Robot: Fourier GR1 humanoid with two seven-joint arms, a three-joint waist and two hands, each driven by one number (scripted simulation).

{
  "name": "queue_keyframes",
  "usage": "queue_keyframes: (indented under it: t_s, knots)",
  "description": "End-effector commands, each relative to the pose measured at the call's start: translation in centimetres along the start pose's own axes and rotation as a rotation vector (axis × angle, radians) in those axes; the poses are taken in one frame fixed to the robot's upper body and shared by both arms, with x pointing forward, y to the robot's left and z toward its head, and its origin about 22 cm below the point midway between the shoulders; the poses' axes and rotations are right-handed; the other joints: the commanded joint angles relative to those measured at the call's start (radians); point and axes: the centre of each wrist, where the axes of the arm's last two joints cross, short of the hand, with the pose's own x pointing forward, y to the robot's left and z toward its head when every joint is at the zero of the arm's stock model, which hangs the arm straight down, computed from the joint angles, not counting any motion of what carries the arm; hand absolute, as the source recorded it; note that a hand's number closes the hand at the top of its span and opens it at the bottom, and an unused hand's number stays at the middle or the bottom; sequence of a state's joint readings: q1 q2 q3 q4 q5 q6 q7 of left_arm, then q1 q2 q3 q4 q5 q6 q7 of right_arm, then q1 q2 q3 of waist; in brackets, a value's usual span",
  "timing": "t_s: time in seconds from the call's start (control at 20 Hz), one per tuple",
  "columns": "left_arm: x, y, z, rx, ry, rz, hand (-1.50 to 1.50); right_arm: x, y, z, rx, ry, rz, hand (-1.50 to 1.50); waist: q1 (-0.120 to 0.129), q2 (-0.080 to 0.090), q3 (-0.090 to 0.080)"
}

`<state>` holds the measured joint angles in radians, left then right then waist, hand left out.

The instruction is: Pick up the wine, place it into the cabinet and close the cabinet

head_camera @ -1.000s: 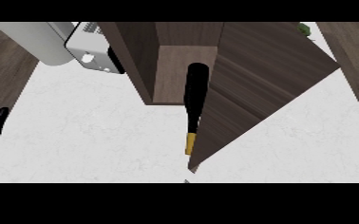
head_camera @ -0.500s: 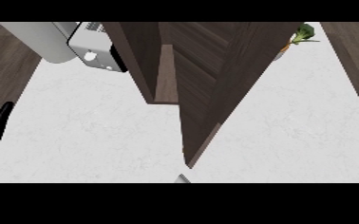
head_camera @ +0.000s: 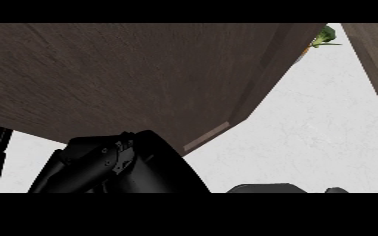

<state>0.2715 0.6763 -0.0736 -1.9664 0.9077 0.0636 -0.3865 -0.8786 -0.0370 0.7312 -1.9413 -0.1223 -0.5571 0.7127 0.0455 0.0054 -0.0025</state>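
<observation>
Since 0.5 s ago the cabinet [head_camera: 133, 80] face has come to fill the top left, and the open gap is gone. Worktop [head_camera: 310, 120] shows at right. Right hand [head_camera: 111, 167], by my read, sits low left against the wood; can't tell its grip. Wine not visible, likely inside, beyond the hand. No readable labels.

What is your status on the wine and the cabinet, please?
Right hand at the cabinet door, low in view. Left hand a sliver at left edge. Wine not visible. Nothing seen blocking.
</observation>
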Motion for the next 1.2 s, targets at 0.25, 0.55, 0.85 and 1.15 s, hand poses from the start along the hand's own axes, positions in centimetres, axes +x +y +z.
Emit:
queue_keyframes:
  t_s: [0.25,0.55,0.85,1.15]
  knots:
    - [0.2,0.0,-0.2,0.010,0.007,0.012,-1.50,2.5,-1.5,-9.7,-0.087,-0.049,0.154,1.50,-0.014,-0.003,0.001]
    - [-0.1,0.0,-1.7,0.016,-0.018,-0.015,-1.50,0.7,-4.6,-13.7,-0.171,-0.015,0.205,1.50,-0.025,0.000,0.001]
    - [-0.1,0.0,-1.1,0.029,-0.027,-0.007,-1.50,-1.3,-9.5,-15.0,-0.172,0.025,0.183,1.50,-0.020,0.001,0.002]
    - [-0.7,0.4,-0.8,0.009,-0.012,-0.012,-1.50,-2.4,-10.3,-15.7,-0.211,0.022,0.195,1.50,-0.018,0.002,0.001]
